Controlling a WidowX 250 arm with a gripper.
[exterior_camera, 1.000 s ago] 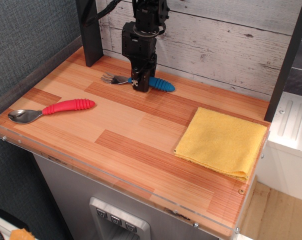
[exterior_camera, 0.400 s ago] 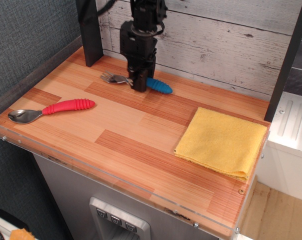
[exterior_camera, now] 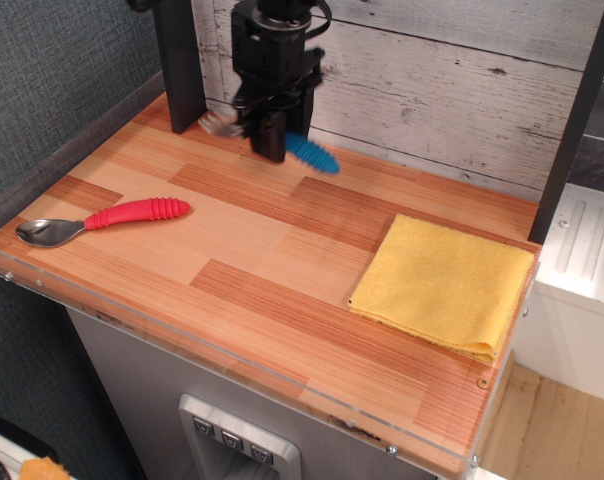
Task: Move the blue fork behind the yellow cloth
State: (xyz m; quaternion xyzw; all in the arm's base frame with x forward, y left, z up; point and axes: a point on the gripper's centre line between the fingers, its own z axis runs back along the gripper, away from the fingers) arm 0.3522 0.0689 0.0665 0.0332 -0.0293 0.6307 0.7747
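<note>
The blue fork (exterior_camera: pixel 310 154) hangs in my gripper (exterior_camera: pixel 269 150), lifted a little above the wooden table near the back wall. Its blue ribbed handle sticks out to the right and tilts down; its silver tines (exterior_camera: pixel 218 123) stick out to the left. My gripper is shut on the fork near the neck of the handle. The yellow cloth (exterior_camera: pixel 444 283) lies flat and folded at the table's right side, well to the right of the gripper and nearer the front.
A red-handled silver spoon (exterior_camera: pixel 104 217) lies near the left front edge. A dark post (exterior_camera: pixel 179 60) stands at the back left, close to the gripper. A white plank wall (exterior_camera: pixel 452 80) runs behind the table. Another dark post (exterior_camera: pixel 578 110) stands at the right.
The gripper has closed on the fork and risen, lifting it off the table. The fork moved slightly left and up, handle now tilted downward.
</note>
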